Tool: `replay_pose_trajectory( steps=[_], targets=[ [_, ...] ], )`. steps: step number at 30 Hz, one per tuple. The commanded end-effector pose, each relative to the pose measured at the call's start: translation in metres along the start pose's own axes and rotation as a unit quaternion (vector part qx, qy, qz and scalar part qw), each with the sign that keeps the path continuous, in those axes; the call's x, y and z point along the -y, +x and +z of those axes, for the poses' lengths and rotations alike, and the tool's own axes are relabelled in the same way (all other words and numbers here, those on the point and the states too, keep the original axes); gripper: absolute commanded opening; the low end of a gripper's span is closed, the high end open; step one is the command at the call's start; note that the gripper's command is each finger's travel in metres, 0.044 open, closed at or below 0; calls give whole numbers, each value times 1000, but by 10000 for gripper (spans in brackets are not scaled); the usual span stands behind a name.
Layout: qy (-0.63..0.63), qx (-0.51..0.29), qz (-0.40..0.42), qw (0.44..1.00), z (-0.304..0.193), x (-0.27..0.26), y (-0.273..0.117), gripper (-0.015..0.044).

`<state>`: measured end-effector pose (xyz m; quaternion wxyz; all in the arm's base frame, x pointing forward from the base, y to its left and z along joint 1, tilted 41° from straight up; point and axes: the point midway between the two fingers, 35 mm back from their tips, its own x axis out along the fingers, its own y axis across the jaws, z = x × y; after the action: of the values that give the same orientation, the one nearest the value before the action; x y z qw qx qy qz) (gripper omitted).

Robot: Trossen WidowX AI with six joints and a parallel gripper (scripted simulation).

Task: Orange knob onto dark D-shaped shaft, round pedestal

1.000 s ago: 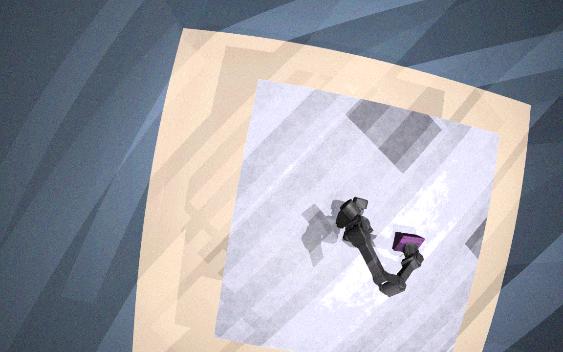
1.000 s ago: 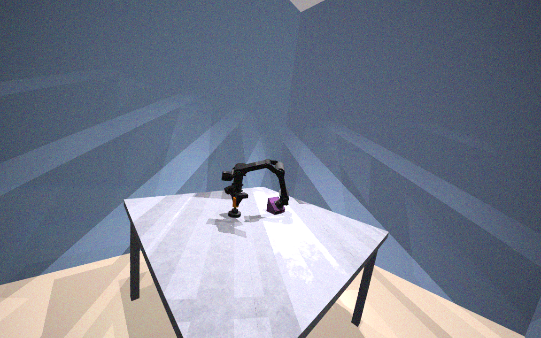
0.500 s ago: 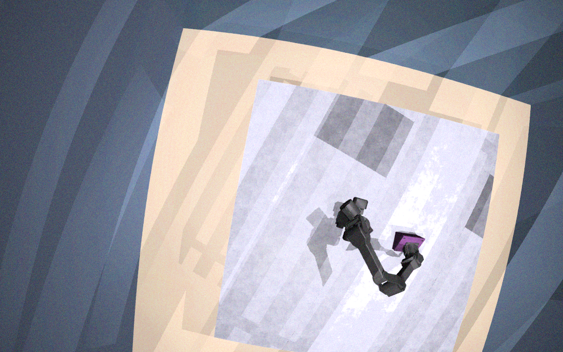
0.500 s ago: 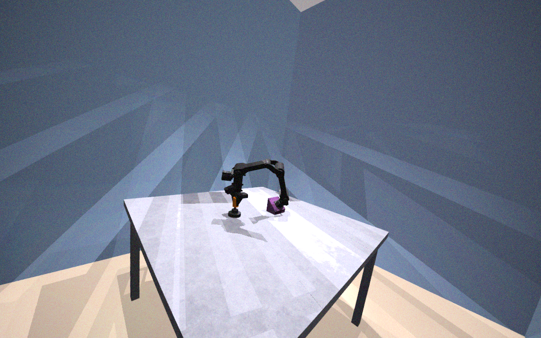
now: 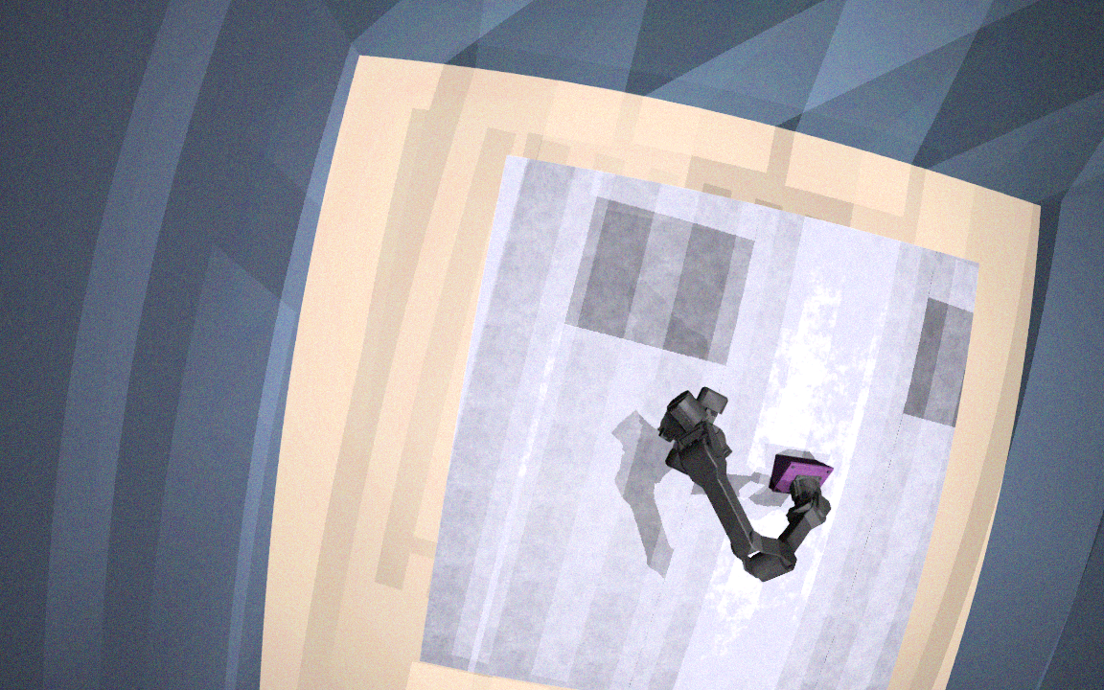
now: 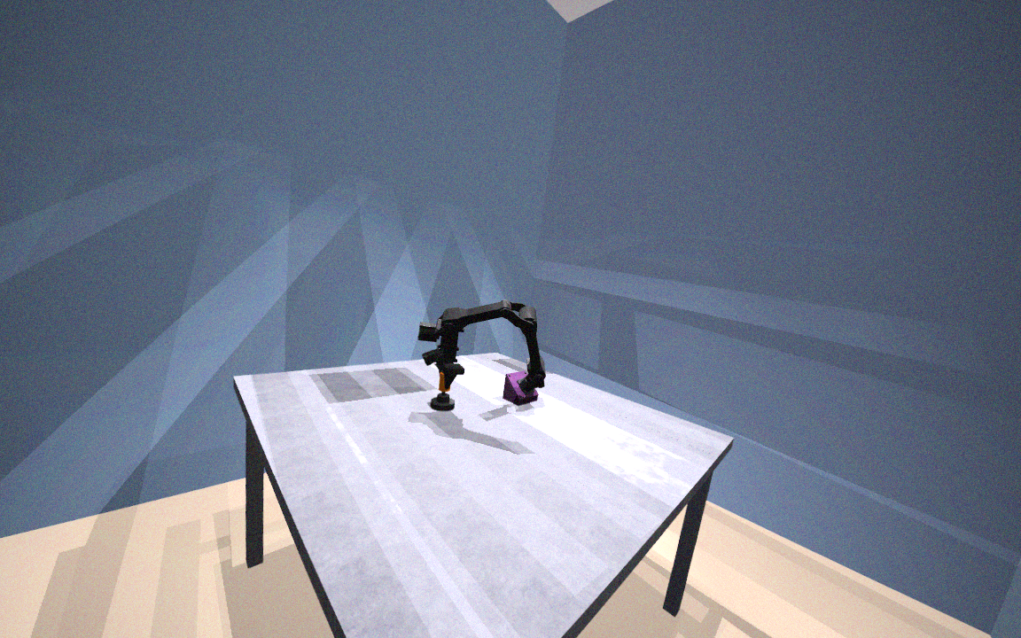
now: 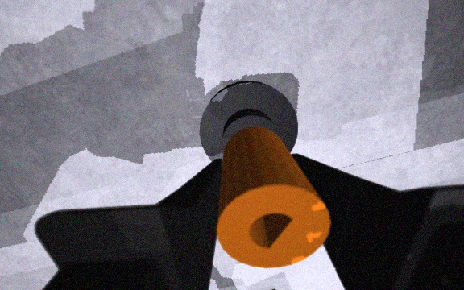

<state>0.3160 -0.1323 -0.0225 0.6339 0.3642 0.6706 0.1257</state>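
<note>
The orange knob [image 6: 443,381] [image 7: 236,234] is a tall upright cylinder. My gripper [image 6: 444,384] [image 7: 255,163] is shut on it, with one dark finger on each side in the wrist view. The D-shaped hole shows in the knob's top, its flat side facing lower right in the wrist view. The dark round pedestal [image 6: 442,404] [image 7: 252,97] stands on the table right below the knob. The knob's lower end is above the pedestal's raised middle. The shaft is hidden in the wrist view, and I cannot tell whether the knob touches it. The top view shows neither knob nor pedestal.
The purple block [image 5: 805,473] [image 6: 511,386] at the arm's base stands on the grey-white table [image 5: 530,532] [image 6: 450,508], to the right of the pedestal in the exterior view. The arm arches between them. Shadows and bright patches cross the table top.
</note>
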Motion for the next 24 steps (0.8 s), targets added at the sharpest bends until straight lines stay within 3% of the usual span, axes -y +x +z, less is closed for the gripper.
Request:
replay_pose_trajectory(
  steps=[1, 24],
  targets=[
    [6, 0, -1, 1000, 0, 1, 1, 0],
    [6, 0, -1, 1000, 0, -1, 2, 0]
  ],
)
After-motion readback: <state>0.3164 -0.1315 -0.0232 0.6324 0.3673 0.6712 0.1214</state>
